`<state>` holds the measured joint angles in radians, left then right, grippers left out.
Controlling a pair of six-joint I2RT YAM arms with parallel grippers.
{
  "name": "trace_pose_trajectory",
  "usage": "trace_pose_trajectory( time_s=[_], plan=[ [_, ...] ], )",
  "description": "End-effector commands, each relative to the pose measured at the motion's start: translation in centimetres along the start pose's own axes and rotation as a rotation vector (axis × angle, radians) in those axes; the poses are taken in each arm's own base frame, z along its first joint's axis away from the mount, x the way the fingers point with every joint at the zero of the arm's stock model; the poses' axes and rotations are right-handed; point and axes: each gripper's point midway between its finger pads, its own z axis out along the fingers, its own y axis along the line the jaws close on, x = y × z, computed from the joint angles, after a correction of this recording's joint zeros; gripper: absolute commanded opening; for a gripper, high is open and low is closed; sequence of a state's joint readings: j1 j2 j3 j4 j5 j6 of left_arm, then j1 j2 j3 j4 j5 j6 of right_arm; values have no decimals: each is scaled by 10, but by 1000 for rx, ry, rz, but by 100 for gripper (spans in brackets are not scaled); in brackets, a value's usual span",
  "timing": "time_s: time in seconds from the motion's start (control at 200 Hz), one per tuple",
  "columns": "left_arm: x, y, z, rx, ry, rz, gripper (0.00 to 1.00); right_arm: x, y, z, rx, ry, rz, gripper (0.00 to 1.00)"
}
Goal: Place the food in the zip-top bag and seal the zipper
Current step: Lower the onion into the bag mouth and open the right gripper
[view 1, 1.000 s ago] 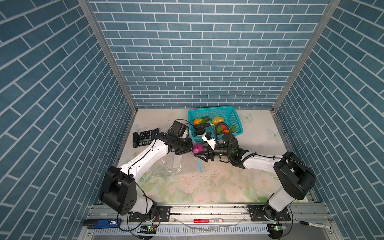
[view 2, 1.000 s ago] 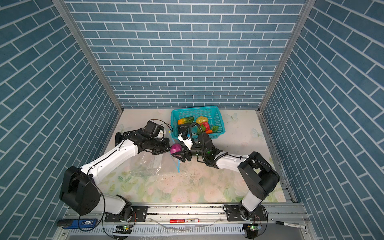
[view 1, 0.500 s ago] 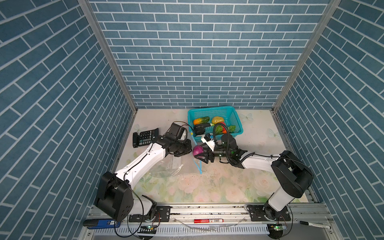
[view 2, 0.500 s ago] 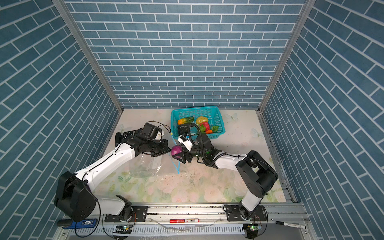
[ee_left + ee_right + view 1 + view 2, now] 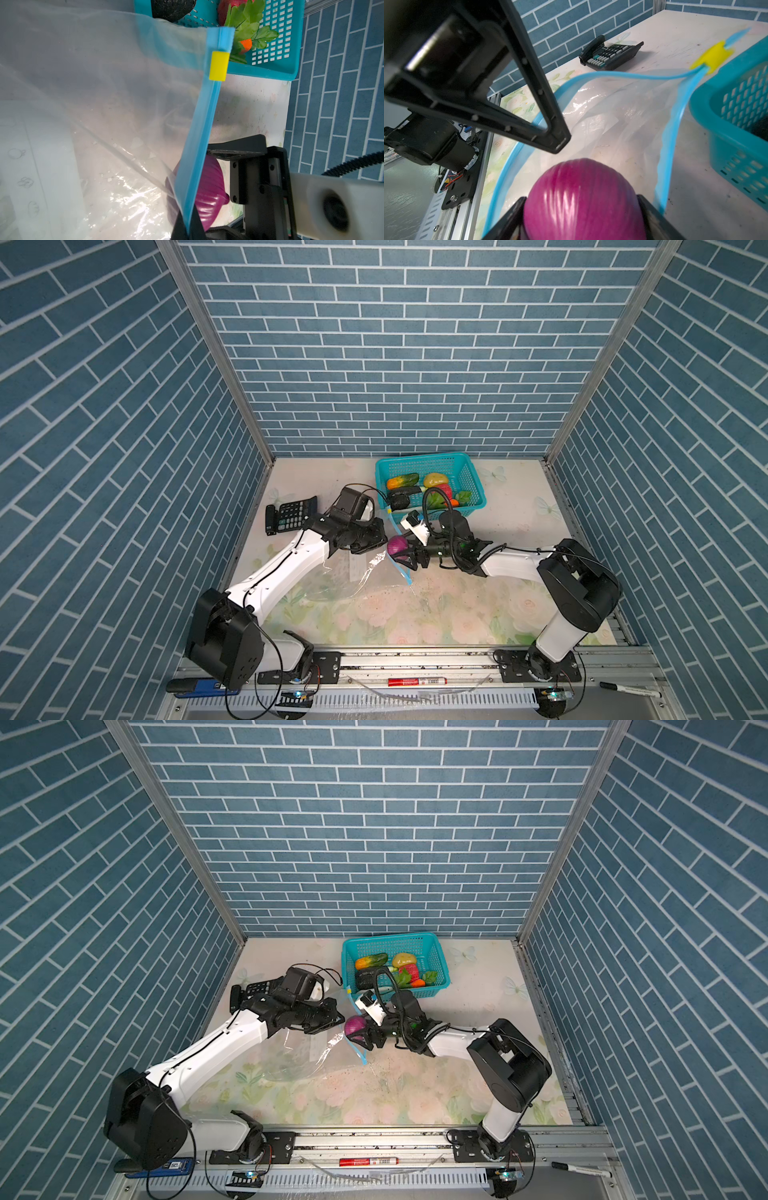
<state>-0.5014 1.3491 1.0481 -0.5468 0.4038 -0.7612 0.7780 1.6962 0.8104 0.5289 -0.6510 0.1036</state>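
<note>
We log almost no shift this past second: right fingers [image 5: 654, 220] still grasp the purple onion [image 5: 583, 199] at the mouth of the zip-top bag [image 5: 623, 124], mid-counter [image 5: 519, 531], while left fingers [image 5: 533, 79] stay clenched on its zipper [image 5: 672, 133] edge, so insertion looks imminent.

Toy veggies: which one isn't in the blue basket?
The purple onion: the right gripper holds it at the mouth of the zip-top bag, while the rest lie in the teal basket.
</note>
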Motion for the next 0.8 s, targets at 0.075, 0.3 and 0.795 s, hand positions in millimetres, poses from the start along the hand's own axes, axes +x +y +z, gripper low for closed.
trace_pose_trajectory(
  time_s=[0.075,0.3,0.795],
  plan=[
    [6,-6,0,27,7,12,0,-7,1,4,-8,12,-41,44],
    [9,-9,4,39,16,17,0,-6,0,4,-4,37,-33,48],
    [10,-7,7,37,20,18,0,2,-9,8,46,124,24,66]
  ],
)
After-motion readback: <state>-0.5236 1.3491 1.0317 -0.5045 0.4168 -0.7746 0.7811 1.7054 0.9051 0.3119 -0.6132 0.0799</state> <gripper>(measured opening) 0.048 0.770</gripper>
